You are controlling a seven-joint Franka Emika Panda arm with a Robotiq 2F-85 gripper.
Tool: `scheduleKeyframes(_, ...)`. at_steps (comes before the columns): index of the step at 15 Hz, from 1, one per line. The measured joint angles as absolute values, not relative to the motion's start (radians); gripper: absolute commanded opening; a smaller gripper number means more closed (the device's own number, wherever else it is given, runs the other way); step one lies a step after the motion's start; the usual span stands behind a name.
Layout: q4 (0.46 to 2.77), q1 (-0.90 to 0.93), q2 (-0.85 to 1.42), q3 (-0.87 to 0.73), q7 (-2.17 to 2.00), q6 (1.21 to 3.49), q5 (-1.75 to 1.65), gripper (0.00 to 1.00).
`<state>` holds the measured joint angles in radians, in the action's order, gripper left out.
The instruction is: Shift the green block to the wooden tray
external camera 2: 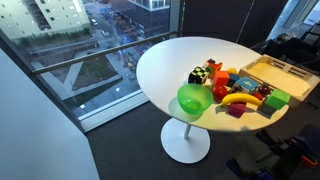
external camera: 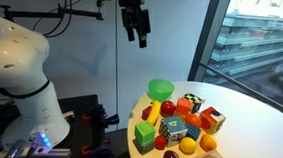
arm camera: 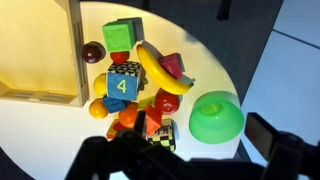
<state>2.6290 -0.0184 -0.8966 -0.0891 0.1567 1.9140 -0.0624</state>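
Observation:
The green block (external camera: 144,136) is a light-green cube at the near edge of a toy cluster on the round white table (external camera: 259,122). It also shows in the other exterior view (external camera 2: 277,99) and in the wrist view (arm camera: 121,36), just beside the wooden tray. The wooden tray (external camera 2: 280,75) is pale and empty, and its corner fills the wrist view's upper left (arm camera: 40,50). My gripper (external camera: 137,34) hangs high above the table, open and empty, far from the block. In the wrist view its dark fingers (arm camera: 200,140) frame the bottom edge.
A bright green bowl (external camera: 160,88) stands upright by the cluster (arm camera: 215,117). A banana (arm camera: 160,70), a blue block marked 4 (arm camera: 122,85), a black cube with coloured patches (arm camera: 160,135), a red block (external camera: 211,119), an orange (external camera: 208,143) and a dark ball (arm camera: 93,51) crowd round the green block.

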Motion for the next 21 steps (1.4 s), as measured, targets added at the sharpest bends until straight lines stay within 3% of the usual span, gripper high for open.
scheduleKeyframes(21, 2.698, -0.055, -0.822, -0.128, 0.165, 1.854, -0.133, 1.00)
